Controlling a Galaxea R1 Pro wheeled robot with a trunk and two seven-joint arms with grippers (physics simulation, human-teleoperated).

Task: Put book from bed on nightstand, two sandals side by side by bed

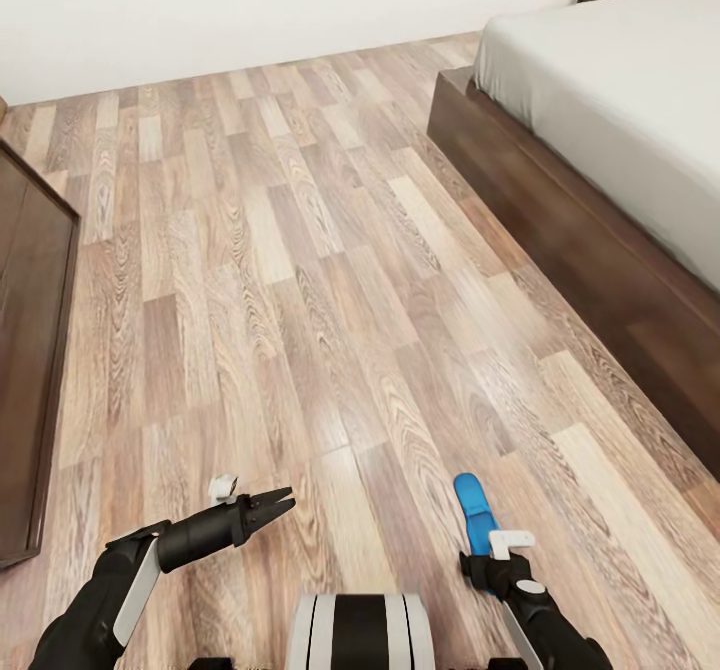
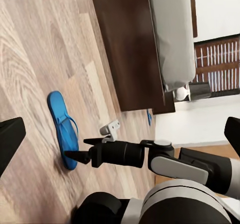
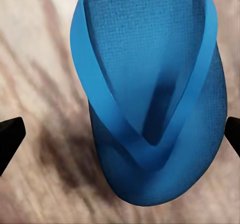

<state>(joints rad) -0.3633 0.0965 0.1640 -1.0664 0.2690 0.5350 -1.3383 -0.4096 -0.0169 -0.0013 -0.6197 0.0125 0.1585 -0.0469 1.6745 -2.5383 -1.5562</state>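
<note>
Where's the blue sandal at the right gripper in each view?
Head view: sandal low, right of centre, ahead of the right gripper.
Left wrist view: sandal on the floor, beside that gripper.
Right wrist view: sandal close up, between the fingers.
Shared landmark: the wood-plank floor.

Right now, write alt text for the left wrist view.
The right gripper reaches toward a blue sandal lying on the wood-plank floor, its fingers spread at the sandal's near end. Beyond it runs the dark wooden bed with its grey mattress.
</note>
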